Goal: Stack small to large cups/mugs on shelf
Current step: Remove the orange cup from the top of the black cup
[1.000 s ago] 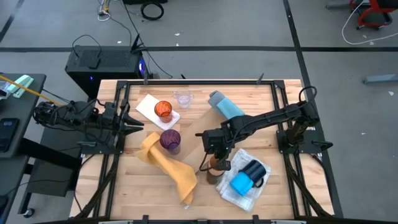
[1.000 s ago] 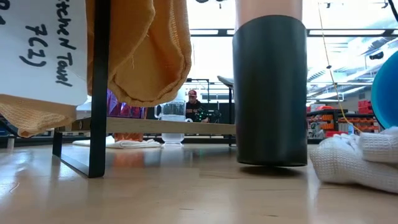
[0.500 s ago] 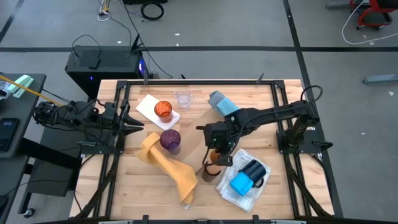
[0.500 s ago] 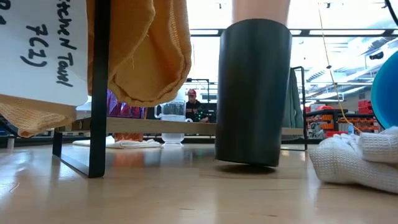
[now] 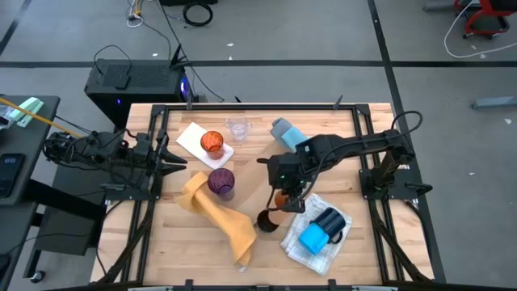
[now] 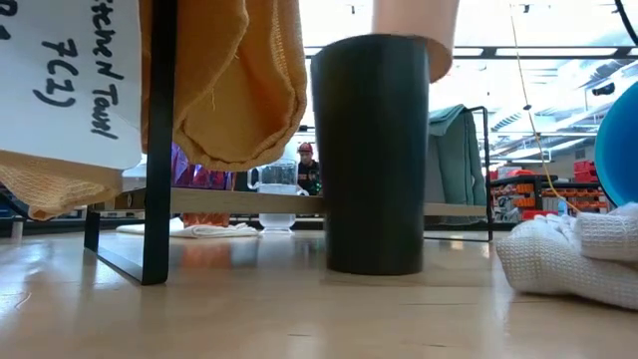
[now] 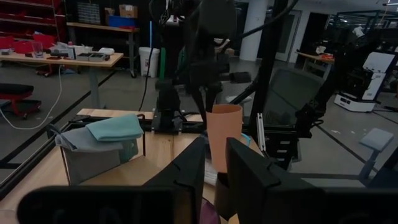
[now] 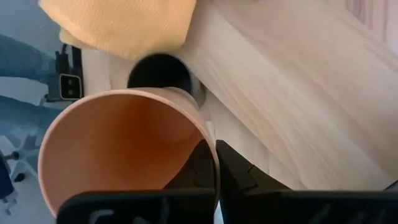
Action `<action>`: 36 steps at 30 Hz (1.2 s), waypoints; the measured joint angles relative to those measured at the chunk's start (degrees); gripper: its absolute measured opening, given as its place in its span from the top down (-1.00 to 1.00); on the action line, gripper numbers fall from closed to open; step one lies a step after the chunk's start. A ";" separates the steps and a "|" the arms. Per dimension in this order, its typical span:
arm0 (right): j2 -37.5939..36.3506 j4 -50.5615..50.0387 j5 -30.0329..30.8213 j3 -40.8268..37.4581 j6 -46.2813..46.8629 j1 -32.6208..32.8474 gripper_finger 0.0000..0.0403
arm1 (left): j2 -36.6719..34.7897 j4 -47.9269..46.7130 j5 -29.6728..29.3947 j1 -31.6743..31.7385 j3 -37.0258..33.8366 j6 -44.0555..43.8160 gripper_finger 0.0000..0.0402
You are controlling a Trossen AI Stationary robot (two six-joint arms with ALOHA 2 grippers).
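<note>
Right gripper [image 5: 280, 196] sits just right of centre in the high view, its fingers pinched together on the rim of a tan cup [image 8: 127, 149], one finger inside the wall and one outside, as the right wrist view shows. That cup looks like thin, light plastic: stiff enough to carry by the lip, but smooth, so a rim pinch could let it swing or slip; I judge the rim the only practical hold while it hangs upright. Directly under it, at lower centre of the high view, stands the black cup [image 5: 267, 220], which the low view shows upright on the wooden table [image 6: 249, 319], with the tan cup's base just above and slightly right of its mouth, just lifted out of it. It too seems light and easy to knock over.

Next out, at lower right, a bright blue mug [image 5: 313, 238] and a dark navy mug [image 5: 329, 221] lie on a white cloth [image 5: 295, 247]. Left of centre stands a purple cup [image 5: 220, 182] beside a yellow towel [image 5: 227, 223]. Farther up are an orange cup [image 5: 212, 142] and a clear cup [image 5: 237, 127].

Left gripper [image 5: 174, 162] waits at the left table edge, its jaws slightly apart and empty.
</note>
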 joint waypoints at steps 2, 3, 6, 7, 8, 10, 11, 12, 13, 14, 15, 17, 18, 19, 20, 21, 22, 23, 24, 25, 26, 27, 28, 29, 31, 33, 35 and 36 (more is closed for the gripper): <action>0.00 -0.12 0.23 0.43 0.00 0.00 0.99 | 0.00 0.00 0.00 0.00 0.01 0.00 0.63; 0.01 -0.34 0.29 0.64 0.00 0.00 0.99 | 0.00 0.00 0.00 0.00 -0.01 0.00 0.63; 0.02 -2.06 1.07 1.30 0.00 0.00 0.99 | 0.00 -0.03 0.00 0.00 -0.01 0.00 0.66; 0.02 -3.96 1.64 1.56 0.00 0.00 0.99 | 0.00 -0.09 0.00 0.00 0.00 0.00 0.67; 0.02 -6.65 2.82 1.92 0.00 0.00 0.99 | 0.00 -0.22 0.00 0.00 -0.01 -0.02 0.67; 0.01 -11.05 5.95 2.64 0.13 0.04 0.99 | 0.00 -0.36 0.00 0.00 -0.01 -0.02 0.66; -0.09 -12.27 7.96 2.91 0.70 0.02 0.99 | 0.00 -0.35 0.00 0.00 -0.01 -0.03 0.66; -0.27 -12.76 10.45 2.93 1.66 -0.06 0.99 | 0.00 -0.37 0.00 0.00 -0.01 -0.02 0.65; -0.33 -12.61 12.40 2.93 2.44 -0.37 0.99 | 0.00 -0.37 0.00 0.00 -0.01 -0.02 0.64; -0.44 -12.46 13.56 2.93 3.00 -0.67 0.99 | 0.00 -0.33 0.00 0.00 0.00 -0.02 0.63; -0.55 -12.50 14.65 2.92 3.80 -0.94 0.99 | 0.00 -0.35 0.00 0.00 -0.01 -0.02 0.63; -0.77 -12.29 15.56 2.65 5.08 -1.65 0.99 | 0.00 -0.35 0.00 0.00 0.01 -0.06 0.63; -0.85 -11.98 15.65 2.21 5.53 -1.90 0.99 | 0.00 -0.35 0.00 0.00 0.01 -0.07 0.63; -0.85 -11.89 15.75 1.74 6.07 -1.99 0.99 | 0.00 -0.35 0.00 0.00 -0.01 -0.08 0.64; -0.79 -11.96 15.54 1.16 6.57 -1.96 0.99 | 0.00 -0.35 0.00 0.00 0.00 -0.14 0.64; -0.76 -12.04 15.11 0.58 7.12 -1.75 0.99 | 0.00 -0.35 0.00 0.00 -0.01 -0.17 0.65; -0.76 -12.00 14.82 -0.01 7.83 -1.37 0.99 | 0.00 -0.35 0.00 0.00 -0.01 -0.17 0.66; -0.76 -12.00 14.31 -0.59 8.34 -1.00 0.99 | 0.00 -0.35 0.00 0.00 -0.01 -0.17 0.66; -0.76 -12.06 14.05 -1.17 9.02 -0.53 0.99 | 0.00 -0.35 0.00 0.00 -0.01 -0.17 0.67; -0.76 -12.05 14.07 -1.68 9.93 -0.11 0.99 | 0.00 -0.35 0.00 0.00 -0.01 -0.17 0.67; -0.74 -11.94 14.07 -2.14 10.75 0.26 0.99 | 0.00 -0.35 0.00 0.00 -0.01 -0.17 0.66; -0.74 -11.72 14.26 -2.71 11.69 0.61 0.99 | 0.00 -0.35 0.00 0.00 -0.01 -0.17 0.66; -0.76 -11.42 14.38 -3.43 12.94 0.89 0.99 | 0.00 -0.35 0.00 0.00 -0.01 -0.16 0.65; -0.76 -11.06 14.64 -4.20 14.33 1.09 0.99 | 0.00 -0.35 0.00 0.00 0.00 -0.15 0.64; -0.74 -9.76 14.94 -5.78 16.05 1.70 0.99 | 0.00 -0.35 0.00 0.00 0.00 -0.14 0.63; -0.76 -7.51 15.10 -7.31 17.22 2.64 0.99 | -0.01 -0.33 0.00 0.00 -0.01 -0.13 0.62; -0.76 -4.85 14.57 -9.12 18.59 3.46 0.99 | 0.00 -0.33 0.00 0.00 -0.01 -0.13 0.63; -0.72 -3.97 14.34 -9.93 19.29 3.89 0.99 | 0.00 -0.33 0.00 0.00 -0.01 -0.13 0.64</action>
